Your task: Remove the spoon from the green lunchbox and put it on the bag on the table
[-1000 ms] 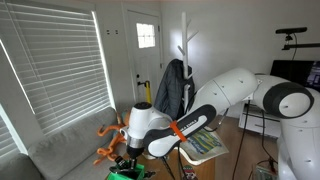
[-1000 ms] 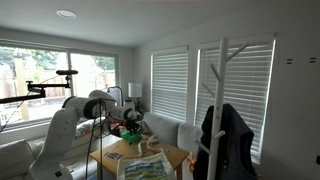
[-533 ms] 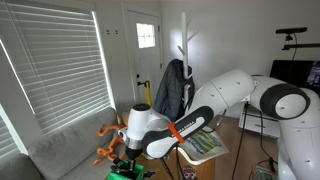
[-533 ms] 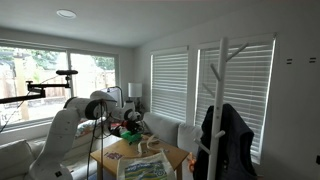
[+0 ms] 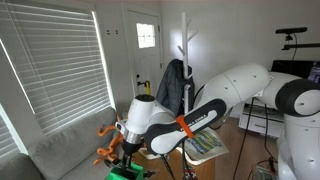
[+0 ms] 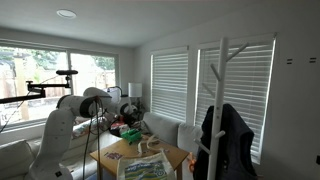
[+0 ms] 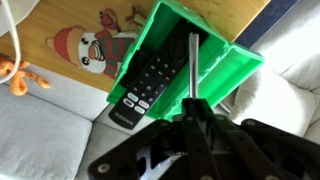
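In the wrist view the green lunchbox point(image 7: 228, 70) lies open below me with a black remote control point(image 7: 150, 75) inside it. A thin grey spoon handle point(image 7: 193, 62) runs from inside the box up into my gripper point(image 7: 193, 104), whose fingers are shut on it. The spoon's bowl is hidden. A snowman print point(image 7: 88, 48) lies flat on the brown table beside the box. In an exterior view my gripper point(image 5: 127, 153) hangs just above the green lunchbox point(image 5: 124, 174). In the other exterior view the arm point(image 6: 95, 100) is small and the gripper is hard to make out.
A grey couch point(image 7: 40, 130) lies under and beside the table. An orange toy point(image 7: 12, 76) sits at the table's edge, also seen in an exterior view point(image 5: 108, 140). A printed bag point(image 5: 205, 146) lies on the table. A coat rack with a dark jacket point(image 5: 172, 88) stands behind.
The arm has risen slightly and shifted right above the lunchbox, with the gripper now shut on the spoon.
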Controlling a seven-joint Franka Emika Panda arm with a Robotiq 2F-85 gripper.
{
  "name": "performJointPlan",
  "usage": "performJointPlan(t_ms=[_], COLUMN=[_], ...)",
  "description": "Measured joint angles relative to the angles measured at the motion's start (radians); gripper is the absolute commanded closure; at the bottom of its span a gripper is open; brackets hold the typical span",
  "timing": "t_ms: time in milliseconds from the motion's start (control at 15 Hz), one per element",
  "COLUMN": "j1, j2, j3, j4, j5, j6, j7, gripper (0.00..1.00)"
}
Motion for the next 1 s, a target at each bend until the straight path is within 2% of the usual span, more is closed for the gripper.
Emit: performJointPlan(t_ms=[200, 400, 867, 933, 1000], j1=[-0.007, -0.047, -0.195, -0.212, -0.22], j2=[-0.121, -0.261, -0.457, -0.475, -0.49], j3=[-0.027, -0.083, -0.264, -0.291, -0.314], j4=[-0.044, -0.111, -0.313, -0.338, -0.358], j5=[-0.008, -0.013, 0.051, 0.068, 0.107], j6=[0.032, 0.017, -0.218, -0.261, -0.299], j7=[0.068, 0.136, 0.143, 0.136, 0.115], gripper=[0.98, 0.98, 0.98, 0.91, 0.91])
